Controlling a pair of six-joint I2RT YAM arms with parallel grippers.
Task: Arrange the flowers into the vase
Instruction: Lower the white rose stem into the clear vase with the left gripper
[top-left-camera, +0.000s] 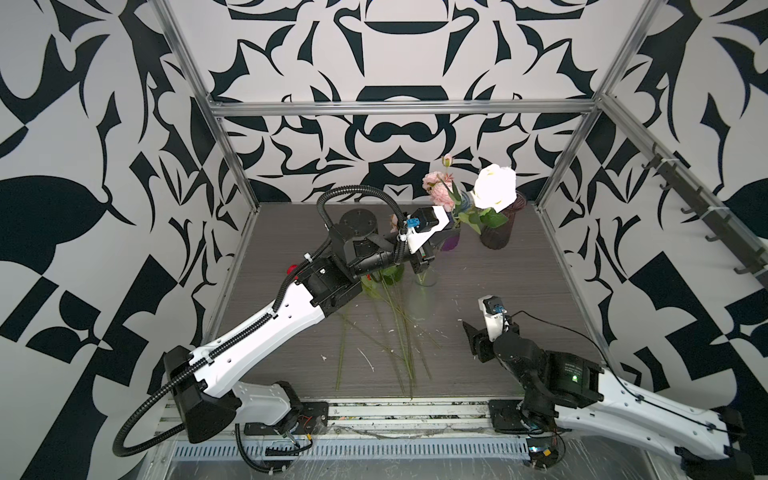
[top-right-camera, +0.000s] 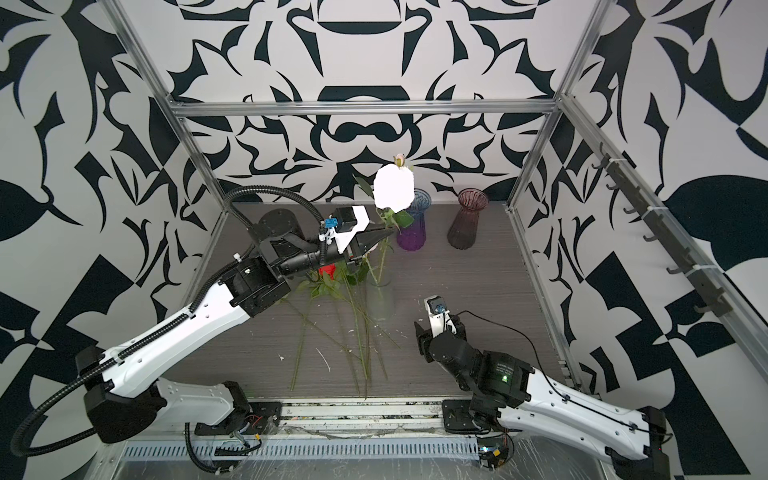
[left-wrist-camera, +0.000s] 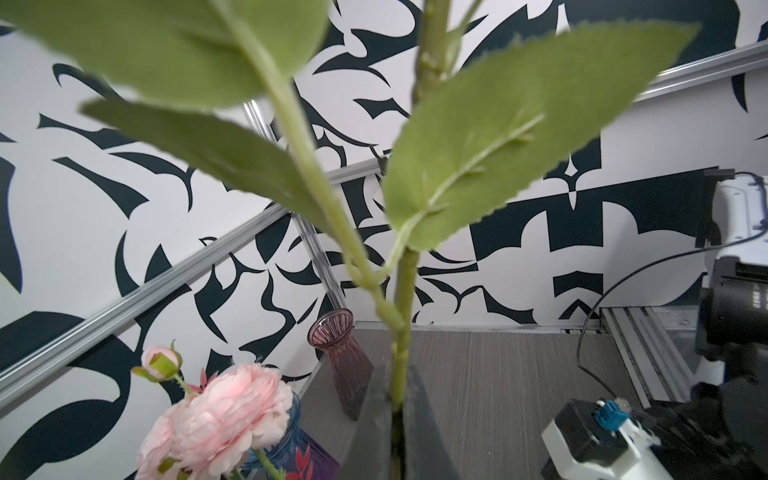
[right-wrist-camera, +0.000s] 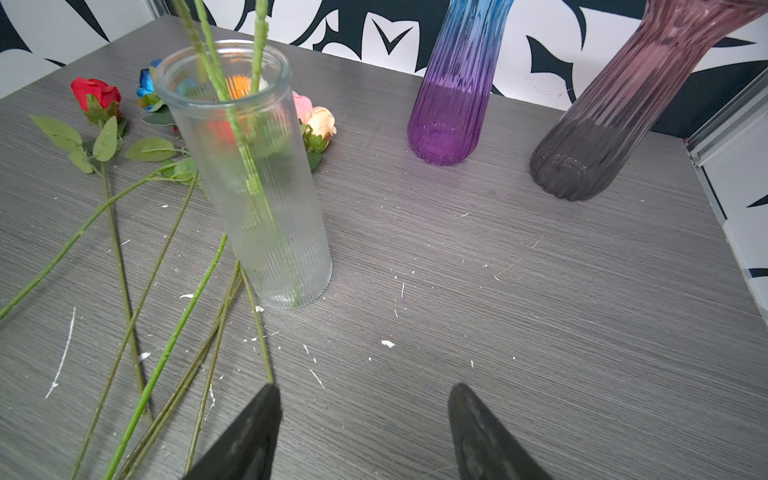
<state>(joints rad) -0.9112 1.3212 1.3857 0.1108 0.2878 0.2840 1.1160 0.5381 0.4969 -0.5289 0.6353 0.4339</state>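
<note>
Right wrist view: flowers (right-wrist-camera: 96, 94) lie on white-flecked grey table (right-wrist-camera: 540, 311); patterned walls (right-wrist-camera: 552, 25).

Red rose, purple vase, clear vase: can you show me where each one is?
red rose (right-wrist-camera: 96, 94), right wrist view, on its petals.
purple vase (right-wrist-camera: 444, 124), right wrist view, on its lower body.
clear vase (right-wrist-camera: 297, 232), right wrist view, on its ribbed wall.
</note>
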